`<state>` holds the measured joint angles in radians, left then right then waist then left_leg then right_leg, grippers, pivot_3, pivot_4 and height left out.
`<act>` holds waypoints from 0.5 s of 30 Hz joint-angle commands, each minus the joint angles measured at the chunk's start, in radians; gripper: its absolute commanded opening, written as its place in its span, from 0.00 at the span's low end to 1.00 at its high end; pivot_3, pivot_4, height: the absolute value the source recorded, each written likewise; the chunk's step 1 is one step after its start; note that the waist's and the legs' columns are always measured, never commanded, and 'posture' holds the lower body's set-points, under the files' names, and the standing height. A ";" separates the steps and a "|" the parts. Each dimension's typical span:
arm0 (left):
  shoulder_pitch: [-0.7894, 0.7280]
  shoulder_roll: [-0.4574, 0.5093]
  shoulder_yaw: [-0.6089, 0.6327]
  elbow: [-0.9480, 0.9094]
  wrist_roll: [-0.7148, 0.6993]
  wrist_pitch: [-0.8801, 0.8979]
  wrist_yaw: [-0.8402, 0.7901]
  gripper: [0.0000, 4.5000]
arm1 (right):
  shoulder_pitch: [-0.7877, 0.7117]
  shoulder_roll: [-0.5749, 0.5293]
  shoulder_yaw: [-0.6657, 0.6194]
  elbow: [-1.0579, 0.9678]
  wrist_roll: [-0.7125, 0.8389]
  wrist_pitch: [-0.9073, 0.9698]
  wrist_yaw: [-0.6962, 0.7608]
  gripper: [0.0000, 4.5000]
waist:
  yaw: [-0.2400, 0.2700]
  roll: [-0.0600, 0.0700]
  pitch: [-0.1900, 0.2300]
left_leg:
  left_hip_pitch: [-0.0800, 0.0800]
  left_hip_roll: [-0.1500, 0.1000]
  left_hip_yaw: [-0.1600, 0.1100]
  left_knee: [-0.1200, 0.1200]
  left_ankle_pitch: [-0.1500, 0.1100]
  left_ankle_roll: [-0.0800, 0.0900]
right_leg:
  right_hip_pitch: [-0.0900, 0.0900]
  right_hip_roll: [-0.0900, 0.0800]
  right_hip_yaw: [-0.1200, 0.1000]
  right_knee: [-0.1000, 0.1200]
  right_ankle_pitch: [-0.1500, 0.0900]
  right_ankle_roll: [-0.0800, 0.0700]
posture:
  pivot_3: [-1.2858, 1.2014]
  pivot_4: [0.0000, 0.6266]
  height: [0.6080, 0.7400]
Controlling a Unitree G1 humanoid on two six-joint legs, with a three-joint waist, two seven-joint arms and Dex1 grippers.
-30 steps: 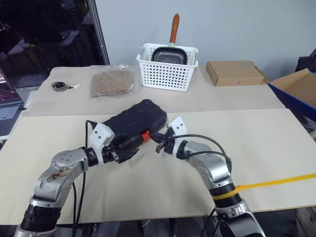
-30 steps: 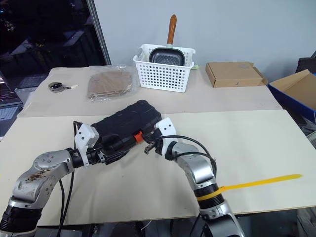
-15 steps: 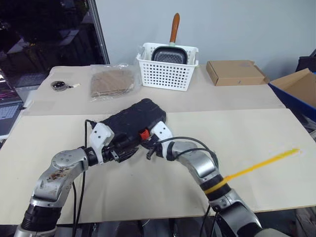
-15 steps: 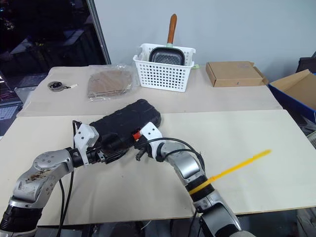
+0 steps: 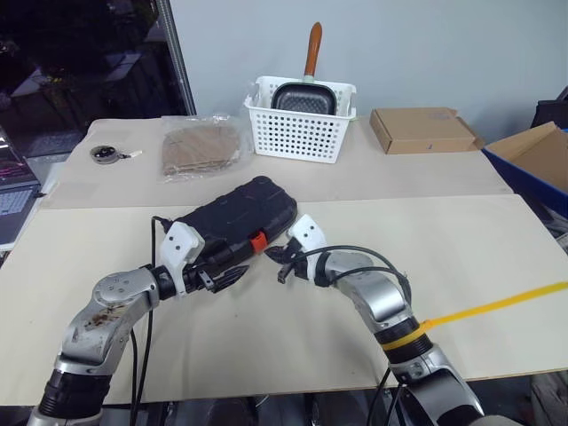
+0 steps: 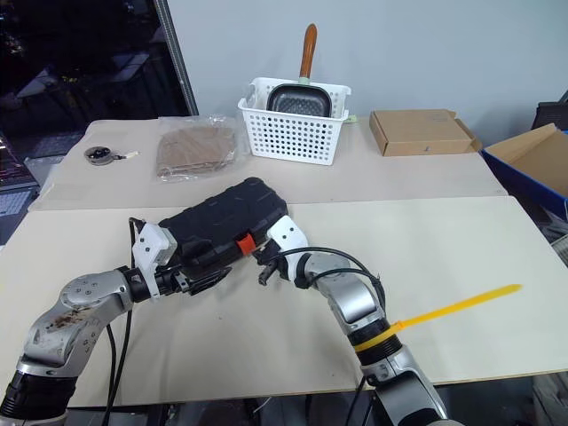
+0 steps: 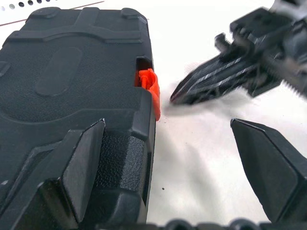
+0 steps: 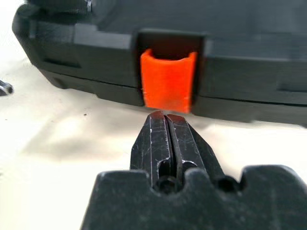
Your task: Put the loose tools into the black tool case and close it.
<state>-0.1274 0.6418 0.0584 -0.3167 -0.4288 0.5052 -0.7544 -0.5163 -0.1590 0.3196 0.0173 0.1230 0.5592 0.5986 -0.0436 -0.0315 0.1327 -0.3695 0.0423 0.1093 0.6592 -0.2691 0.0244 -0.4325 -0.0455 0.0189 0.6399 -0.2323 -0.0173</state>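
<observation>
We see the black tool case (image 5: 238, 217) lying flat and closed on the light table (image 5: 497, 257), its ribbed lid on top, in front of the white basket (image 5: 302, 124) that stands further back and well apart from it. The orange latch (image 8: 168, 81) sits in the middle of the near edge of the case. Our right gripper (image 8: 168, 125) has its two black fingers pressed together, holding nothing, and the tips are just in front of the latch, very near its lower edge; we cannot tell if they touch it. Our left gripper (image 7: 168, 153) is spread wide: one finger (image 7: 84, 167) lies over the corner of the lid, the other finger (image 7: 268, 167) stands free above the table beside the case. In the left wrist view the closed right gripper points toward the latch from the side. In the basket a dark pan (image 5: 303, 96) with a wooden handle stands up. A bag with brown material (image 5: 202, 148) and a small round object (image 5: 108, 154) lie at the far left of the table, a flat cardboard box (image 5: 422, 130) at the far right.
</observation>
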 commanded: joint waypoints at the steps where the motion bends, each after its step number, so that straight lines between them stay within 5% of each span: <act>1: 0.024 0.004 -0.024 0.016 0.013 0.033 0.001 1.00 | -0.015 0.020 -0.017 -0.031 0.013 0.014 -0.014 0.01 | 0.000 0.000 0.000 | 0.000 0.000 0.000 0.000 0.000 0.000 | 0.000 0.000 0.000 0.000 0.000 0.000 | 0.52 0.24 1.00; 15: 0.030 0.005 -0.031 0.003 0.007 0.056 0.008 1.00 | -0.109 0.137 -0.030 0.204 -0.025 -0.097 -0.079 0.01 | -0.002 0.000 0.000 | 0.001 0.000 0.001 0.000 0.000 0.000 | 0.000 0.001 0.000 0.001 0.000 -0.001 | 0.52 0.24 1.00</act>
<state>-0.1237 0.6420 0.0569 -0.3289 -0.4292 0.5208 -0.7449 -0.5822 -0.0471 0.3164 0.2278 0.0961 0.5260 0.5354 -0.0456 -0.0315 0.1327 -0.3687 0.0428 0.1100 0.6593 -0.2687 0.0240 -0.4327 -0.0441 0.0191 0.6408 -0.2318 -0.0182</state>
